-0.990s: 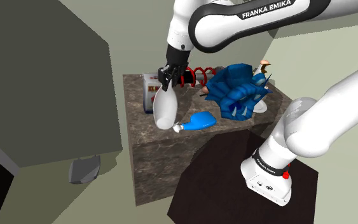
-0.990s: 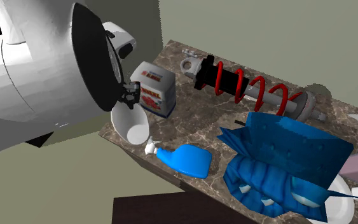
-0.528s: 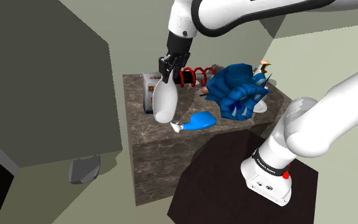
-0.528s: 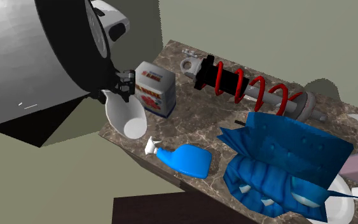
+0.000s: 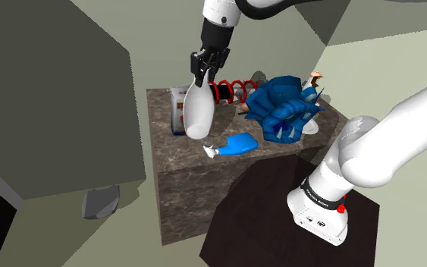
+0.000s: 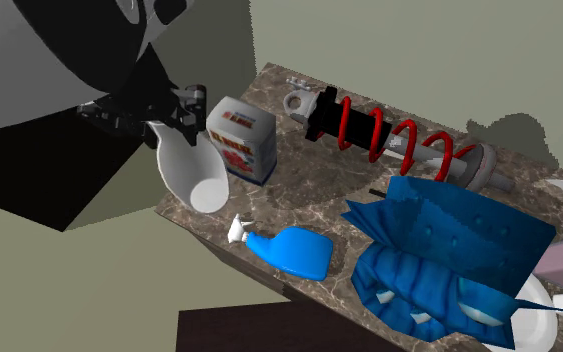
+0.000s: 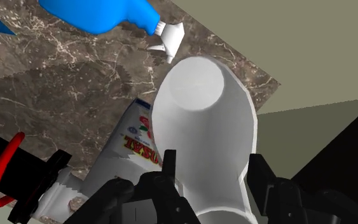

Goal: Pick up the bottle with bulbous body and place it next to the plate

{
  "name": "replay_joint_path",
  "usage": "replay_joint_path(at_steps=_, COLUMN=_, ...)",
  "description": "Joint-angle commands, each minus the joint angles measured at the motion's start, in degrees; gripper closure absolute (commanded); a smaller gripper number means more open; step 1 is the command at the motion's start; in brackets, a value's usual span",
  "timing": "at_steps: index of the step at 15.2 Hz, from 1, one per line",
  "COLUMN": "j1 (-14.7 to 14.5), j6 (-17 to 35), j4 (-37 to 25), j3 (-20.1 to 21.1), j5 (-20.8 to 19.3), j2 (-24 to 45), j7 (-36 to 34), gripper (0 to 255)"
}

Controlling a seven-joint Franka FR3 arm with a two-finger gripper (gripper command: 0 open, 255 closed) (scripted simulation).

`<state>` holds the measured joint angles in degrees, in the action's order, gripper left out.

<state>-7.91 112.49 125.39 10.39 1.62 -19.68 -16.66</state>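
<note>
- Over the near corner of the stone-patterned table (image 5: 180, 193), a white bottle (image 5: 199, 112) is held by its narrow neck, with its smooth, bulbous body hanging down and its flat round base lowest.
- The black gripper (image 5: 204, 67) is seen clamped on that neck; in the wrist view the two fingers (image 7: 168, 160) are pressed against either side of the bottle, just above where the body swells.
- The bottle is placed just beside a white carton (image 6: 244, 140) printed in red, which stands on the tabletop.
- The table is rendered as a block veined in brown and grey, like marble.
- A blue spray bottle (image 6: 295, 250) with a white nozzle is laid on its side near the table's front edge.
- A shock absorber (image 6: 389, 135), dark grey with a red coil spring, is laid along the far side.
- A bulky blue quilted item (image 6: 449, 250), creased and angular, is set in the middle of the table; what it is cannot be made out.
- A white plate (image 6: 539, 330) is largely hidden behind the blue item and cut off by the edge of the second exterior view.
- Much of the gripper is covered there by the arm's large shaded link.
- The carton's lettering cannot be read.
</note>
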Motion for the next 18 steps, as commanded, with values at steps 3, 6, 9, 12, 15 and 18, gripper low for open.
replay_joint_path(at_steps=3, j1=0.03, j6=-3.35, j4=-3.14, j3=-0.09, j5=-0.01, j2=-0.21, j7=0.02, gripper=255)
replay_joint_path(at_steps=6, j1=0.07, j6=-5.66, j4=-5.48, j3=-0.16, j5=-0.05, j2=-0.18, j7=0.06, gripper=255)
replay_joint_path(at_steps=9, j1=0.12, j6=-7.96, j4=-7.92, j3=-0.23, j5=-0.10, j2=-0.04, j7=0.09, gripper=255)
replay_joint_path(at_steps=12, j1=0.17, j6=-10.26, j4=-10.47, j3=-0.28, j5=-0.17, j2=0.21, j7=0.11, gripper=255)
replay_joint_path(at_steps=15, j1=0.22, j6=-12.56, j4=-13.14, j3=-0.32, j5=-0.25, j2=0.58, j7=0.12, gripper=255)
replay_joint_path(at_steps=18, j1=0.27, j6=-14.87, j4=-15.93, j3=-0.34, j5=-0.34, j2=1.06, j7=0.11, gripper=255)
